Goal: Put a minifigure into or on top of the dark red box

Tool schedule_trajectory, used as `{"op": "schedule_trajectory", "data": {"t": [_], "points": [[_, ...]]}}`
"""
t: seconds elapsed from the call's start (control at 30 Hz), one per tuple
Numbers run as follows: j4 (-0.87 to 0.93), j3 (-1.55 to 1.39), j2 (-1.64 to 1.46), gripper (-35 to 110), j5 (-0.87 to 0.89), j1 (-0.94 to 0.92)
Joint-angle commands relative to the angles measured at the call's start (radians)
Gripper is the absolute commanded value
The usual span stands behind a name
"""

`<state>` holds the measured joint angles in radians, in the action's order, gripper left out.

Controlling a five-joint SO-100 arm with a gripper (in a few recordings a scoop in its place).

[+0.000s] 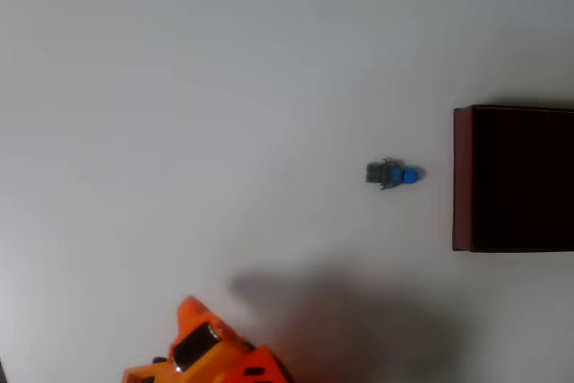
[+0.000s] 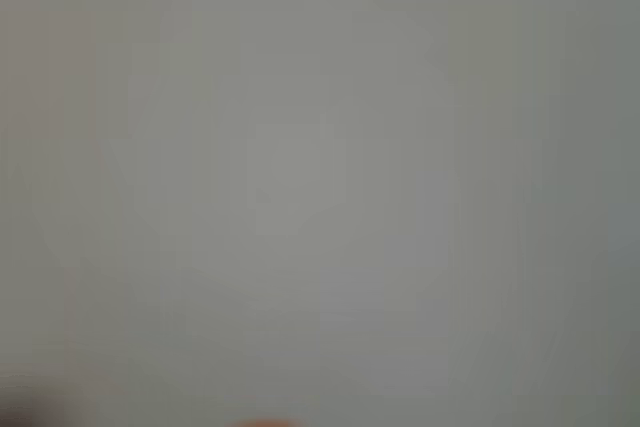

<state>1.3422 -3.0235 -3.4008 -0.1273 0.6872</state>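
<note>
Pincer (image 1: 193, 343) at lower edge of overhead view, well apart from dark red box (image 1: 462, 177); jaw state — I cannot tell. Minifigure (image 1: 393, 174) lies near box's left wall, untouched. Risk: tiny, lying flat; my grasp may slip or nudge it aside. Wrist view blank, no guidance.

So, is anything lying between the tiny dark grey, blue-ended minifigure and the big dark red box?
No. In the overhead view the strip of white table between the minifigure and the dark red box is bare.
</note>
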Motion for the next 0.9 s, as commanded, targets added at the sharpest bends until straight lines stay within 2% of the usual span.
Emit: {"op": "schedule_trajectory", "data": {"t": [0.0, 0.07, 0.1, 0.23, 0.43, 0.5, 0.67, 0.87], "points": [[0.012, 0.003, -0.009, 8, -0.006, 0.005], [0.012, 0.008, -0.008, 19, 0.008, -0.028], [0.009, 0.008, -0.003, 20, 0.025, -0.031], [-0.038, 0.034, 0.041, 18, 0.052, -0.123], [-0.025, 0.146, 0.067, 22, -0.049, -0.367], [-0.049, 0.212, 0.173, 22, -0.094, -0.445], [-0.107, 0.459, 0.664, 26, -0.169, -0.588], [-0.253, 0.512, 0.868, 28, -0.256, -0.732]]}}
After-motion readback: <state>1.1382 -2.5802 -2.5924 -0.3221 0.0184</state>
